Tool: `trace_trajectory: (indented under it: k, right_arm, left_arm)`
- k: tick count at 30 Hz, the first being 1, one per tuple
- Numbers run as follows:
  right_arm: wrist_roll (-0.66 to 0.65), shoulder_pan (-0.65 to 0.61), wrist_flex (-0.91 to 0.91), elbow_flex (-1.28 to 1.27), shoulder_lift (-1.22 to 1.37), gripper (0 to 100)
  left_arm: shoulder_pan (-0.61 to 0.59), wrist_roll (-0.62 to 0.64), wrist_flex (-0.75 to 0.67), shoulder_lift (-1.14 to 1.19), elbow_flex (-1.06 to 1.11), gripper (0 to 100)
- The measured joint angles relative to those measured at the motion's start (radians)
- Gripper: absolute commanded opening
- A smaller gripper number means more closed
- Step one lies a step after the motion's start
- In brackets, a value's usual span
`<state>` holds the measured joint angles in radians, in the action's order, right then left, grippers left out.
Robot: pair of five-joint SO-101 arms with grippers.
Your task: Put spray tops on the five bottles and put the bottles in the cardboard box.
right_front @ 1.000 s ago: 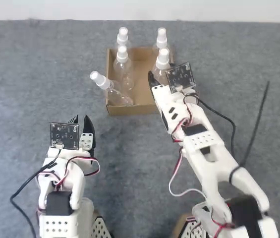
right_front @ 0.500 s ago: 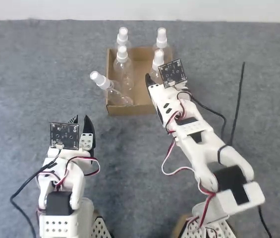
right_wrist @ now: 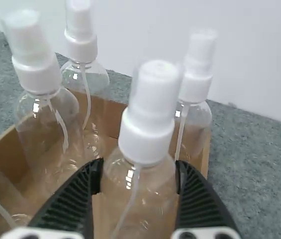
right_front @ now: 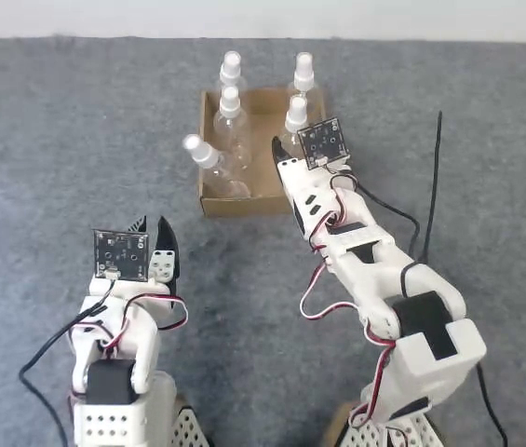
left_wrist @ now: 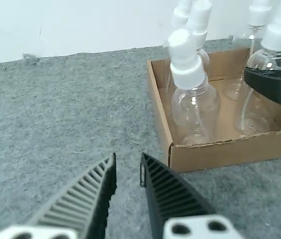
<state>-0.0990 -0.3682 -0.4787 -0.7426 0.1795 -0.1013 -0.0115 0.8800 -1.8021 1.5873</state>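
The cardboard box (right_front: 244, 205) sits at the middle back of the table and holds five clear bottles with white spray tops. My right gripper (right_front: 292, 140) is over the box's right side, shut on one upright bottle (right_wrist: 149, 114) (right_front: 296, 114). Two bottles (right_front: 231, 70) (right_front: 303, 70) stand at the back and one (right_front: 230, 107) stands in the middle. A tilted bottle (right_front: 209, 168) (left_wrist: 192, 94) leans in the front left corner. My left gripper (right_front: 151, 226) (left_wrist: 128, 162) hangs nearly shut over bare carpet, short of the box (left_wrist: 230, 152).
Grey carpet (right_front: 67, 140) covers the table all round the box. A white wall (right_front: 263, 17) runs along the far edge. Black and red cables (right_front: 435, 177) trail from the right arm.
The right arm has swung left, carrying its bottle a little left and nearer inside the box. The tilted bottle's top has shifted right, over the box's left wall. The left arm is unchanged.
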Motion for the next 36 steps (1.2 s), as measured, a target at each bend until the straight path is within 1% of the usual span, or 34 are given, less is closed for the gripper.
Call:
trace_trajectory:
  k: [24,26,31,33,36]
  right_arm:
    - [0.000,0.000,0.000,0.000,0.000,0.8]
    - [0.000,0.000,0.000,-0.005,0.000,3.5]
    - [0.000,0.000,0.000,-0.008,0.000,17.7]
    - [0.000,0.000,0.000,-0.008,0.000,20.1]
    - [0.000,0.000,0.000,-0.015,0.000,20.0]
  left_arm:
    - [0.000,0.000,0.000,0.000,0.009,8]
    - [0.000,0.000,0.000,0.000,0.009,8]
    - [0.000,0.000,0.000,0.000,0.009,8]
    - [0.000,0.000,0.000,0.000,0.009,8]
    - [0.000,0.000,0.000,0.000,0.009,8]
